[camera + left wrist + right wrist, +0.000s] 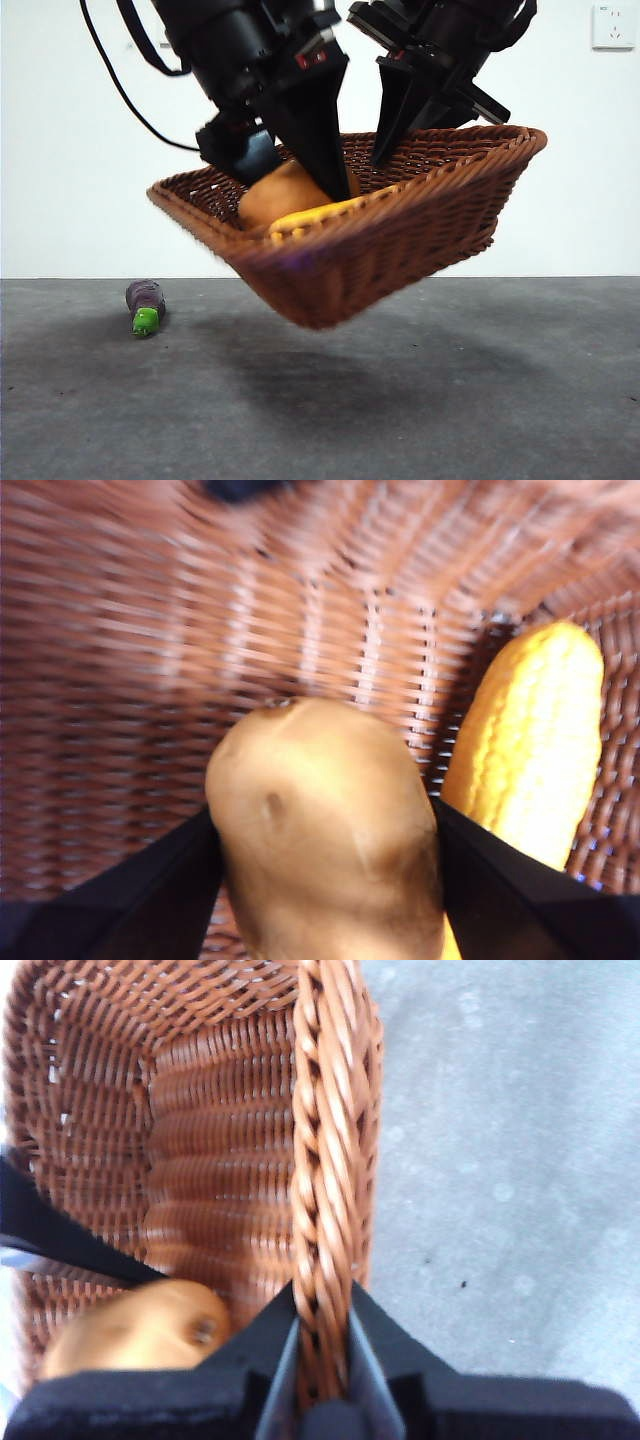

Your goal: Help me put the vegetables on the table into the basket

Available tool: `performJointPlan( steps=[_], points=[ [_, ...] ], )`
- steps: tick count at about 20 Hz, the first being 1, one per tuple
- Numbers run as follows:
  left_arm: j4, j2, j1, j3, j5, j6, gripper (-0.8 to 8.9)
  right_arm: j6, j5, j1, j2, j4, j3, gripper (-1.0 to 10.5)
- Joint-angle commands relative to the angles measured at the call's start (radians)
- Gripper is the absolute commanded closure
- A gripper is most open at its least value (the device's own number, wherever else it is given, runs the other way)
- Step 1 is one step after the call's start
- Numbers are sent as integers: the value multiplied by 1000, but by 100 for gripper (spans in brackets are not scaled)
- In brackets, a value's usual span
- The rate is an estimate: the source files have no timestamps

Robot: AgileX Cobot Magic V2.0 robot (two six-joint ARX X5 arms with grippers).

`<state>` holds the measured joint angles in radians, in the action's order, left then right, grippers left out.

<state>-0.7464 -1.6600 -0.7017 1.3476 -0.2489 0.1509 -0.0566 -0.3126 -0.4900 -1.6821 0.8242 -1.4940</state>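
The wicker basket (420,225) hangs tilted above the table (470,400), its near corner lowest. My right gripper (400,135) is shut on the basket's braided rim (325,1160) and holds it up, one jaw inside and one outside (322,1360). My left gripper (290,180) reaches into the basket and is shut on the orange-brown potato (278,198), which fills the space between its jaws (320,830). The yellow corn cob (535,750) lies in the basket beside the potato (315,215). The purple eggplant (146,303) with its green cap lies on the table at the far left.
A white wall stands behind the table, with a socket (612,25) at the top right. Black cables (120,90) hang from the arm on the left. The basket casts a shadow (300,370) on the table below it.
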Motion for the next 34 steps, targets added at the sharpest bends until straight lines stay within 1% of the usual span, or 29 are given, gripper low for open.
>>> performJointPlan(
  steps=[1,2,3,5,6,11,13,16,17,18,21,23,25,28,30,32,34],
  points=[
    [2,-21,-10,-10,-21,5,812,-17,-12,-2,0,-16,2,959],
    [-1,-23,-11,-10,-21,-7,801,-16,-12,-2,0,-16,2,959],
    [-4,-23,-11,-10,-21,-20,707,-14,-11,-2,0,-16,2,959],
    [-9,-23,-10,-10,-20,-43,406,-10,-9,-2,0,-16,2,959],
    [-16,-21,-5,-10,-21,-46,342,-10,-9,-2,0,-16,2,959],
    [-23,2,-1,-9,-20,-72,342,-10,-9,-2,0,-16,2,959],
    [-23,41,5,-9,-19,-81,342,-10,-9,-2,0,-16,2,959],
    [-23,144,47,-5,-12,-132,342,-9,7,0,0,-16,2,959],
    [-23,190,72,-5,-10,-163,342,-6,8,0,0,-16,2,959],
    [-23,238,102,-5,13,-199,342,-2,8,0,0,-16,2,959],
    [-28,362,222,-5,172,-295,342,6,11,13,0,-16,2,959],
    [-67,390,328,-5,182,-305,342,10,9,29,0,-18,2,959],
    [-94,366,423,-5,166,-309,342,16,9,55,5,-24,2,959],
    [-50,272,497,-5,163,-371,342,26,1,102,29,-32,1,958],
    [3,180,513,-3,138,-404,342,36,-2,135,60,-31,1,959],
    [66,76,513,-1,138,-418,342,45,-3,159,100,-25,1,958],
    [86,-33,514,34,144,-447,342,69,-2,171,137,-8,1,959]
  ],
)
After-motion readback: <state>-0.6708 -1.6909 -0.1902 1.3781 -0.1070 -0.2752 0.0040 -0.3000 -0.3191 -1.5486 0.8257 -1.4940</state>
